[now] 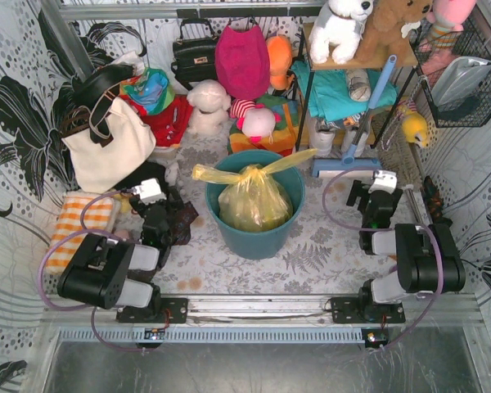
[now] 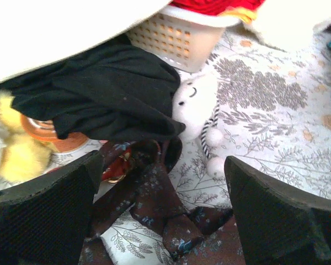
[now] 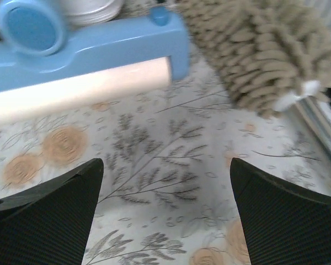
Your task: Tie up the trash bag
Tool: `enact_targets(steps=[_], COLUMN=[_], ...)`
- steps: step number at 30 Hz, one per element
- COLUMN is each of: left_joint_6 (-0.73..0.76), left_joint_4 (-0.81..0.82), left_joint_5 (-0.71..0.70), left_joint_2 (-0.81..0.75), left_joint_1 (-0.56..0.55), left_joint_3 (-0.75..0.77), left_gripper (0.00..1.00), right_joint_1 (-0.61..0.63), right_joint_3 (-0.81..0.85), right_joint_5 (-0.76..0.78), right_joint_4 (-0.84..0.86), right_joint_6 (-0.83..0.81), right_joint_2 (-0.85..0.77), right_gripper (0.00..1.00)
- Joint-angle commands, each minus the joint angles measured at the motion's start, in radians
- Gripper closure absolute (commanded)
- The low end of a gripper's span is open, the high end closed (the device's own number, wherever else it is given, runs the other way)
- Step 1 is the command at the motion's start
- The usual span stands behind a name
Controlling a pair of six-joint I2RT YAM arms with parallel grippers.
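On a flower-print table (image 1: 311, 246) crowded with clutter, the left gripper (image 2: 163, 165) and right gripper (image 3: 165, 165) both stand with jaws wide apart and empty. Between the arms, the trash bag (image 1: 254, 201) sits in a teal bin (image 1: 258, 239). Its tails look knotted already, so any next move would be a tightening pull on each.

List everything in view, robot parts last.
trash bag: one, translucent yellow, inside bin
bin: one, teal, table centre
tote bag: one, cream, far left
lint roller: one, blue, right of bin
duster: one, beige, beside lint roller
striped towel: one, orange-white, left edge
black cloth: one, black, before left gripper
plush toys: several, mixed colours, back and shelf
left gripper: one, black, open, left of bin
right gripper: one, black, open, right of bin
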Motion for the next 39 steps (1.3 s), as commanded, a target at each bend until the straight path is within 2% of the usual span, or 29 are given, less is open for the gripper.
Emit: enact_targets(steps=[1, 6, 7, 9, 10, 20, 39], left_joint_6=[0.042, 0.063, 0.078, 0.060, 0.061, 0.049, 0.045], left_joint_4=[0.167, 0.249, 0.288, 0.196, 0.210, 0.205, 0.192], left_joint_5=[0.113, 0.269, 0.276, 0.287, 0.295, 0.274, 0.278], left_joint_2=[0.045, 0.104, 0.128, 0.113, 0.118, 0.116, 0.117], left_joint_1=[0.035, 0.067, 0.066, 0.075, 0.079, 0.082, 0.088], left_joint_3=[0.015, -0.001, -0.003, 0.025, 0.028, 0.028, 0.033], left_gripper=[0.00, 0.02, 0.02, 0.02, 0.02, 0.02, 0.02], right_joint_1=[0.043, 0.045, 0.045, 0.045, 0.045, 0.046, 0.045], right_joint_3=[-0.047, -0.083, -0.078, -0.080, -0.078, -0.080, -0.074], right_joint_5=[-0.167, -0.212, -0.209, -0.210, -0.201, -0.160, -0.200], right_joint_4=[0.255, 0.358, 0.329, 0.350, 0.339, 0.348, 0.333], right_joint_6=[-0.105, -0.122, -0.119, -0.116, -0.116, -0.102, -0.104], right_joint_2=[0.055, 0.100, 0.092, 0.100, 0.095, 0.100, 0.098], right_gripper=[0.03, 0.03, 0.03, 0.03, 0.03, 0.03, 0.03])
